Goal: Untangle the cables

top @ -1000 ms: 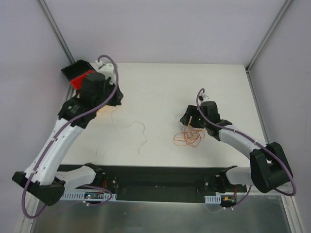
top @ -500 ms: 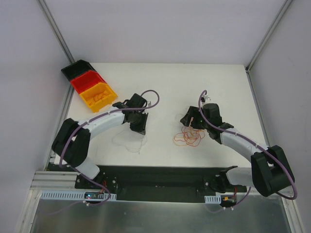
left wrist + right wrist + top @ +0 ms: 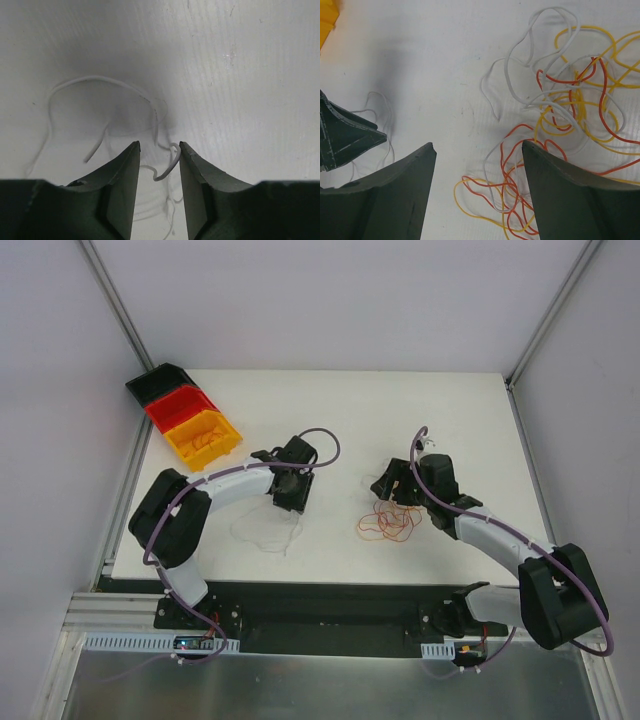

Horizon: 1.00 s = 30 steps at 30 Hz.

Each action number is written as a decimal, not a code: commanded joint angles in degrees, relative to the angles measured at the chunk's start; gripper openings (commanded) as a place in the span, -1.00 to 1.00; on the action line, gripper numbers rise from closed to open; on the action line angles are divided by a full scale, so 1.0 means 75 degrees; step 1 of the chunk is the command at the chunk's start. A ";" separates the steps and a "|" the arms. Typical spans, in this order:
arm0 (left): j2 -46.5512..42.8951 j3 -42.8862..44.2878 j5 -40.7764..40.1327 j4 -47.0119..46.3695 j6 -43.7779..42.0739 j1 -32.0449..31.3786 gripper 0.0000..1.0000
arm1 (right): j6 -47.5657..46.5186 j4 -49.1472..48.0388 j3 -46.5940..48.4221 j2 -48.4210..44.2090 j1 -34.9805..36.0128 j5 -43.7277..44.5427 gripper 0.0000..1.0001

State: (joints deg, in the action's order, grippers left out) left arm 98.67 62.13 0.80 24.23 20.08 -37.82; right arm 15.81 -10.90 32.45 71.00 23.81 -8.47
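White and thin, one cable [image 3: 95, 77] lies on the worktop [image 3: 350, 410], well apart from the orange-yellow tangle [image 3: 570, 105]. The left gripper [image 3: 159, 144], narrowly parted, straddles its bend; it should close squarely there. Over the tangle, the right gripper [image 3: 479, 145] gapes wide, empty.

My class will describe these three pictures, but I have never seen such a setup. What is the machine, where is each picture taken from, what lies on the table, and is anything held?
Two robot arms are bolted at the near edge of a white table. The overhead picture looks down from behind them; the other two come from a camera on each wrist, looking past its dark fingers. A tangle of orange, yellow and white cables lies by the right end effector, which is open and holds nothing. One white cable lies apart; the left end effector is open astride it, not gripping. Three bins sit at the far left corner.
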 commanded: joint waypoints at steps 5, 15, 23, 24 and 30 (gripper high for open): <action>0.0062 0.0153 -0.0376 -0.0008 0.0019 -0.0102 -0.06 | 0.0013 -0.0399 -0.0025 -0.0162 -0.0069 -0.0195 0.45; 0.0742 0.0446 -0.0294 -0.0020 -0.0005 -0.0102 -0.50 | 0.0024 -0.0504 -0.0119 -0.0244 -0.0070 -0.0218 0.45; -0.0673 0.0353 -0.1114 0.0133 -0.0227 -0.0020 -1.00 | 0.0024 -0.0598 -0.0236 -0.0385 -0.0081 -0.0195 0.45; -0.1012 0.0423 -0.1091 0.0156 -0.0309 0.0120 -1.00 | 0.0024 -0.0621 -0.0260 -0.0397 -0.0081 -0.0207 0.45; -0.2526 0.1394 -0.0119 0.0180 -0.0579 0.1911 -1.00 | 0.0048 -0.0692 -0.0307 -0.0432 -0.0093 -0.0218 0.45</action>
State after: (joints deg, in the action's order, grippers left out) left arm 87.88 65.84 -2.74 25.85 18.13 -32.03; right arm 15.84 -12.95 30.24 69.45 23.55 -9.50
